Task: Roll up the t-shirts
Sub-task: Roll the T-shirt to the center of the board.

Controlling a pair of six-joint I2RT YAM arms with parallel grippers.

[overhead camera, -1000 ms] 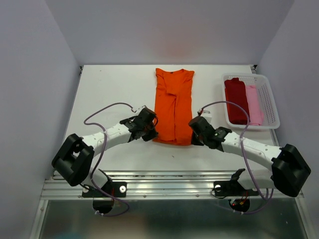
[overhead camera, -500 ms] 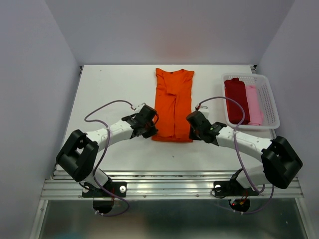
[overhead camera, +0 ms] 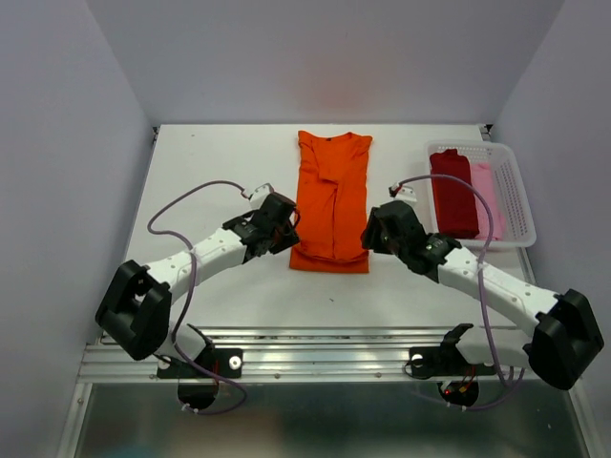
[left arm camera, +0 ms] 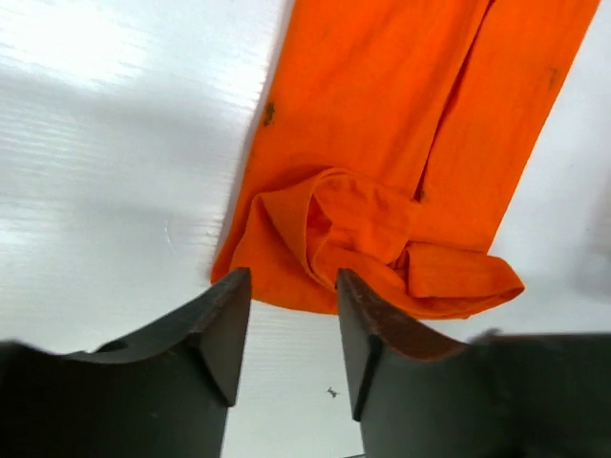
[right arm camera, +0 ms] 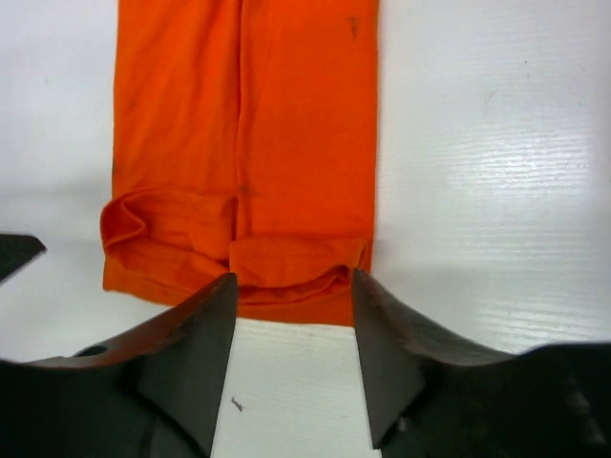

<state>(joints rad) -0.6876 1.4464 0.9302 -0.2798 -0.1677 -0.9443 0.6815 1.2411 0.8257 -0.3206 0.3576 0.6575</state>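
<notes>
The bright orange t-shirt [overhead camera: 331,196] lies folded into a long strip at the table's middle. Its near hem [overhead camera: 329,260] is turned over into a loose first roll, which also shows in the left wrist view [left arm camera: 382,253] and the right wrist view [right arm camera: 239,258]. My left gripper [overhead camera: 284,225] is at the hem's left corner, open and empty [left arm camera: 291,291]. My right gripper [overhead camera: 374,231] is at the hem's right corner, open and empty [right arm camera: 293,286]. Both sit well above the cloth edge. The dark red shirt [overhead camera: 452,191] and the pale pink shirt [overhead camera: 487,196] lie in the basket.
The white lattice basket [overhead camera: 521,205] stands at the right of the table, close to my right arm. The white table [overhead camera: 210,172] is bounded by grey walls on the left, right and back. Purple cables loop over both arms.
The near hem has been turned over away from me into a small roll. Both grippers have shifted slightly farther up the table beside it, and they now stand open.
</notes>
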